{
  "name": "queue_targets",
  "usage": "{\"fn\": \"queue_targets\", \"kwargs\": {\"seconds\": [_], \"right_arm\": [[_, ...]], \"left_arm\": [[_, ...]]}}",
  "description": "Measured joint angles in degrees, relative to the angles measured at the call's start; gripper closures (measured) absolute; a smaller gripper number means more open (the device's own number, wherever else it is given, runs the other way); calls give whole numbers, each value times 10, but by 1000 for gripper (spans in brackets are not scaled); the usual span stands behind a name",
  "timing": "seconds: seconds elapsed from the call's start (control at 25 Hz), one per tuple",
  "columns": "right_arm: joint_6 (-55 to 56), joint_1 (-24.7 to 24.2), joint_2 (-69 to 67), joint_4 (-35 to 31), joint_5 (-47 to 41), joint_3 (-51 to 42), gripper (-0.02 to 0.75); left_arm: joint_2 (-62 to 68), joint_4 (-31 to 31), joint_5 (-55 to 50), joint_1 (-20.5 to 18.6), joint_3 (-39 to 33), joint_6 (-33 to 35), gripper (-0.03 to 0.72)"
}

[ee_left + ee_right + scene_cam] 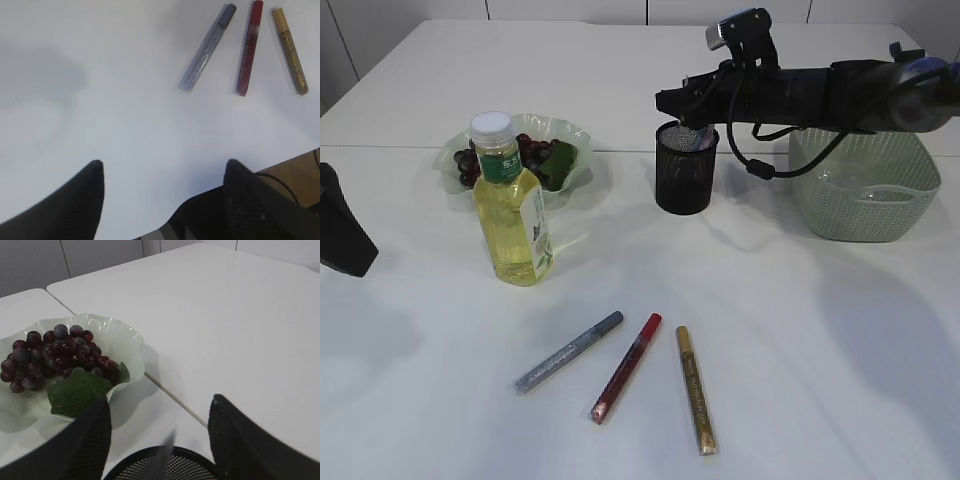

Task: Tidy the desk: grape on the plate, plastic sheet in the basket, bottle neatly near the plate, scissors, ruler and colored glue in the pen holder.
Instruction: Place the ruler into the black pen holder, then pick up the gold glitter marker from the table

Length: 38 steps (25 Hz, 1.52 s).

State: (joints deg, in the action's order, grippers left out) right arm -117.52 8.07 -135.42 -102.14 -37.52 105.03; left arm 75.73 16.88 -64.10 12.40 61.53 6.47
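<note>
Nearest the front edge of the table, three glue pens lay side by side, apart from one another: silver, red and gold. The same three showed in the left wrist view: silver, red, gold.

Left gripper: hung over bare table near the front left corner, fingers apart, nothing between them. Only its dark tip showed at the left edge of the exterior view.

Bottle: upright left of centre, yellow liquid, white cap, green label, standing just in front of the plate.

Plate: pale, wavy-rimmed, behind the bottle toward the back left, holding the grapes and a green leaf.

Pen holder: black mesh, upright around the table's middle. A thin pale item stood in it, too blurred to identify.

Right gripper: directly over the holder's rim, fingers spread, gripping nothing. Its arm reached in from the right edge.

Basket: pale green, toward the right edge, behind and below the arm; contents could not be seen.
</note>
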Motion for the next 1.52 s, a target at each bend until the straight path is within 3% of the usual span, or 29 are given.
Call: {"fn": "queue_targets", "kwargs": {"seconds": [0.24,0.4,0.52,0.68,0.84,0.96,1.16,1.36,1.52], "right_arm": [[17,0,7,0,1,0,227],[119,0,52,24,28,0,226],[257,0,112,141,49,0,226],[531,0,200,401,26,0,226],[828,0,274,638,-91,0,262],[984,2,308,759,-203,0,307],[1128,40,322,885,-323,0,321],[1209,123,324,961,-333,-25,322],[1253,183,324,980,-333,-85,323]], "left_arm": [[0,0,0,0,0,0,147],[0,0,0,0,0,0,147],[0,0,0,0,0,0,147],[0,0,0,0,0,0,147],[0,0,0,0,0,0,147],[0,-1,0,0,0,0,147],[0,-1,1,0,0,0,147],[0,-1,1,0,0,0,147],[0,-1,3,0,0,0,147]]}}
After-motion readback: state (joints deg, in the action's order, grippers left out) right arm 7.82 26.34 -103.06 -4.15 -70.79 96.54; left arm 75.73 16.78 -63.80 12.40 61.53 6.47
